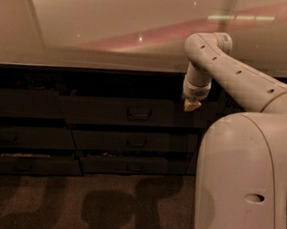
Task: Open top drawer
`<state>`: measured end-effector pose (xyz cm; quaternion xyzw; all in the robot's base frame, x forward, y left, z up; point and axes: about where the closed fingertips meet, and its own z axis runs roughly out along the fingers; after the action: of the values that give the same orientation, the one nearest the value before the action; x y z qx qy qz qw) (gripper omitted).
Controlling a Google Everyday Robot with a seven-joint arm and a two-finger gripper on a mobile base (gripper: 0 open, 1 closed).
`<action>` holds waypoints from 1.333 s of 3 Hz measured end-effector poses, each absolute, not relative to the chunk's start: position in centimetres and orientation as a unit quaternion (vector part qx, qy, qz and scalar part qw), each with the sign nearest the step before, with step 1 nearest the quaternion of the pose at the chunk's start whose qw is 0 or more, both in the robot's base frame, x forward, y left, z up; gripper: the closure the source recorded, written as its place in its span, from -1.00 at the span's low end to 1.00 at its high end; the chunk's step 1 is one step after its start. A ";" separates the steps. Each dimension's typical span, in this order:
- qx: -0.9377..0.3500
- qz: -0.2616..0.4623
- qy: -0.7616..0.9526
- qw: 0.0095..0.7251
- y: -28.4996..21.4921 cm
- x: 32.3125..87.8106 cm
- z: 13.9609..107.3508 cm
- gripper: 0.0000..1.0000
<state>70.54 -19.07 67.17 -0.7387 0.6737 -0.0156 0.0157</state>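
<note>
Pale glossy counter [116, 29] fills upper third, vertical seam at left. Reddish streak [160, 35] slants across it; greenish-white light strip [240, 17] reflected upper right; few bright specks. Below counter edge, dark drawer bank [32, 127] spans width, stacked rows, loop pulls faint in gloom. Floor [35, 202] brown, finely textured, carpet-like. Soft shadows [107, 211] lie on it, centre. Light warm, dim. Gripper [192, 105] hangs before bank's upper part, right of centre.
</note>
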 end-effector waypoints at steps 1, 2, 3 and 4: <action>-0.739 -0.016 0.674 0.016 -19.0 70.4 67.7 1.00; -0.739 -0.015 0.674 0.016 -19.0 70.2 68.2 1.00; -0.739 -0.014 0.674 0.015 -19.0 70.2 68.1 1.00; -0.739 -0.013 0.673 0.016 -19.0 70.0 68.2 1.00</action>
<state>70.04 -19.04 68.15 -0.7392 0.6731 -0.0132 0.0158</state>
